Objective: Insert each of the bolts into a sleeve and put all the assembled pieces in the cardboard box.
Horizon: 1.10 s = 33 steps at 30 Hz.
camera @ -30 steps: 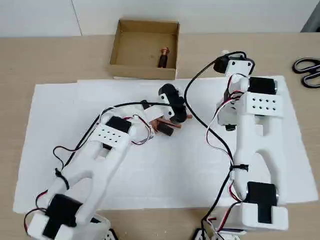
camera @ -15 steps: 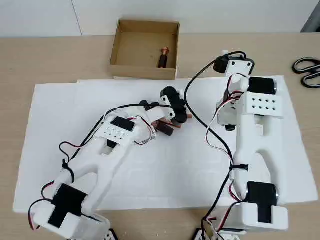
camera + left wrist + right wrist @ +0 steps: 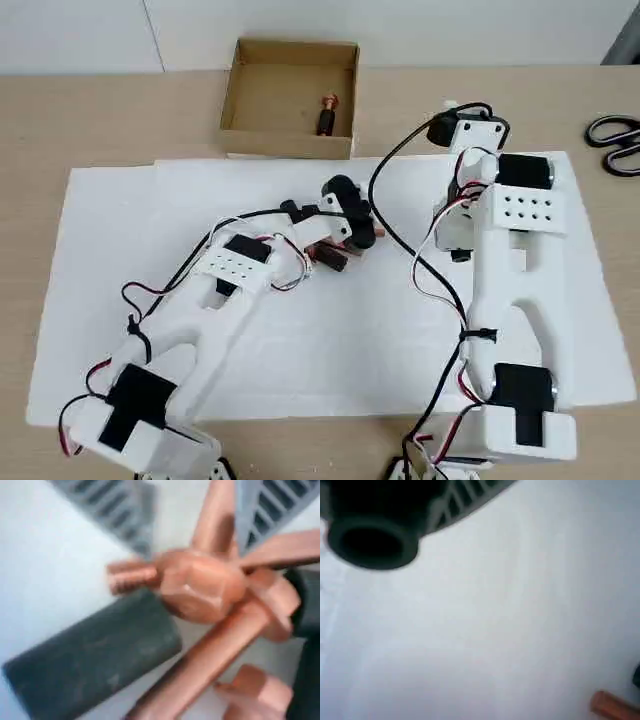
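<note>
Left gripper (image 3: 336, 240), fingers spread, hovering over bolts (image 3: 200, 587) heaped at sheet (image 3: 120, 300) centre. Closing now risking pinching two, nudging loose sleeve (image 3: 95, 650) away. Right gripper (image 3: 458, 247) clamping held sleeve (image 3: 370, 542).

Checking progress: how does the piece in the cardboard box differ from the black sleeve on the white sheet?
The boxed piece carries a copper bolt; the black sleeve has loose bolts beside it. The boxed piece lies alone; the black sleeve lies in a pile. Both are dark.
</note>
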Each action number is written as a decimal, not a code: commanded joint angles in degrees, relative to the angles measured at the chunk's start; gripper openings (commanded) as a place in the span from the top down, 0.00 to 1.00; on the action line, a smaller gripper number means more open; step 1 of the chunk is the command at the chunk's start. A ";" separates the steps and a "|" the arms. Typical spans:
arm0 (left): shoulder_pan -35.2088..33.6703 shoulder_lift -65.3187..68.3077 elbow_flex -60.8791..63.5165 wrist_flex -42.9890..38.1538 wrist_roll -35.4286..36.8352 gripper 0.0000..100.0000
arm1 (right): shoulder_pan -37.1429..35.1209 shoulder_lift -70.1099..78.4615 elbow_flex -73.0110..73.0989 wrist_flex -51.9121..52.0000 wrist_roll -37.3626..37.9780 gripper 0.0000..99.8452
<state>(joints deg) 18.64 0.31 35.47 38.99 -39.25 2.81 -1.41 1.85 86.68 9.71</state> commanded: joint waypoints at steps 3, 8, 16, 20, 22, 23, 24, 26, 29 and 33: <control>-0.09 0.09 -0.40 -1.49 0.26 0.98 | 0.48 -2.95 -0.26 -0.66 0.35 1.00; 0.09 0.09 -0.31 -1.49 0.26 0.98 | 0.48 -2.95 -0.26 -0.66 0.26 1.00; 0.26 -0.53 -0.48 -1.23 0.26 0.99 | 0.48 -2.86 -0.26 -0.66 0.26 1.00; 0.26 -0.88 -0.66 -1.05 0.35 0.99 | 0.48 -2.86 -0.26 -0.66 0.35 1.00; 0.26 -2.90 -2.15 1.93 2.11 0.99 | 0.57 -2.86 -0.26 -0.66 0.35 1.00; 0.26 -4.22 -3.38 3.60 3.87 0.99 | 0.57 -2.86 -0.26 -0.66 0.35 1.00; 0.26 -5.54 -4.44 5.27 5.27 0.99 | 0.57 -2.86 -0.26 -0.66 0.35 1.00; 0.26 -8.35 -5.93 8.09 6.24 0.99 | 0.57 -2.86 -0.26 -0.66 0.35 1.00; 0.26 -12.57 -6.02 10.29 6.33 0.99 | 0.57 -2.86 -0.26 -0.75 0.35 1.00; -0.09 -15.21 -5.67 12.31 6.33 0.99 | 0.48 -2.86 0.79 -1.98 0.35 1.00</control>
<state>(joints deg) 18.64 -11.30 32.13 50.51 -33.45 2.81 -1.41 2.11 85.98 9.71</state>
